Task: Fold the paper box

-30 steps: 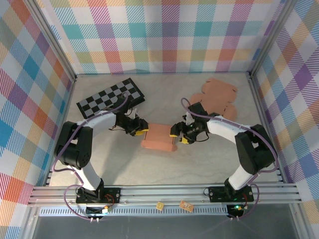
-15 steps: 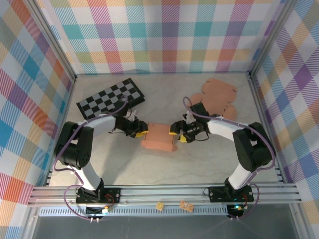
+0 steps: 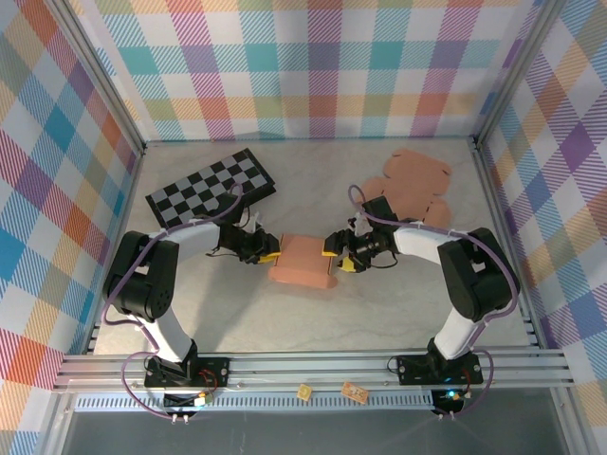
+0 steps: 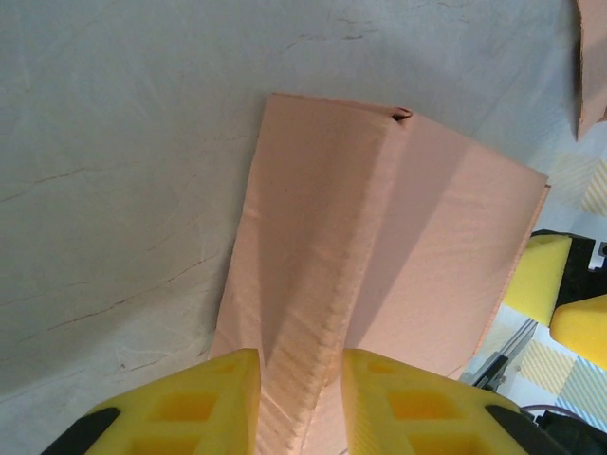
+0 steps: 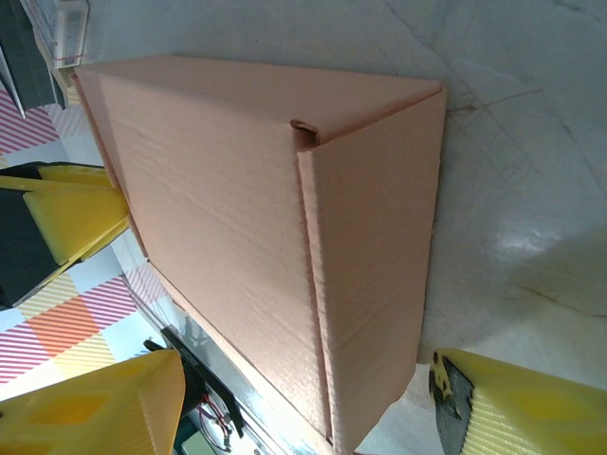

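Note:
The paper box (image 3: 303, 263), salmon-pink and folded into a low closed shape, lies mid-table between the two arms. My left gripper (image 3: 270, 253) is at its left end. In the left wrist view the yellow fingers (image 4: 180, 403) stand apart over a raised ridge of the box (image 4: 313, 284), so this gripper (image 4: 299, 379) is not yet shut on it. My right gripper (image 3: 332, 258) sits at the box's right end. In the right wrist view its jaws (image 5: 308, 370) stand wide, with the box's end (image 5: 218, 190) between them and a gap on each side.
A black-and-white checkerboard (image 3: 213, 185) lies at the back left. Flat pink cardboard blanks (image 3: 413, 180) lie at the back right. Plaid walls enclose the table, and a metal rail (image 3: 303, 370) runs along the near edge.
My left gripper's jaws have narrowed over the box's ridge. The right gripper has shifted slightly toward the box's right end. The box has stayed in place.

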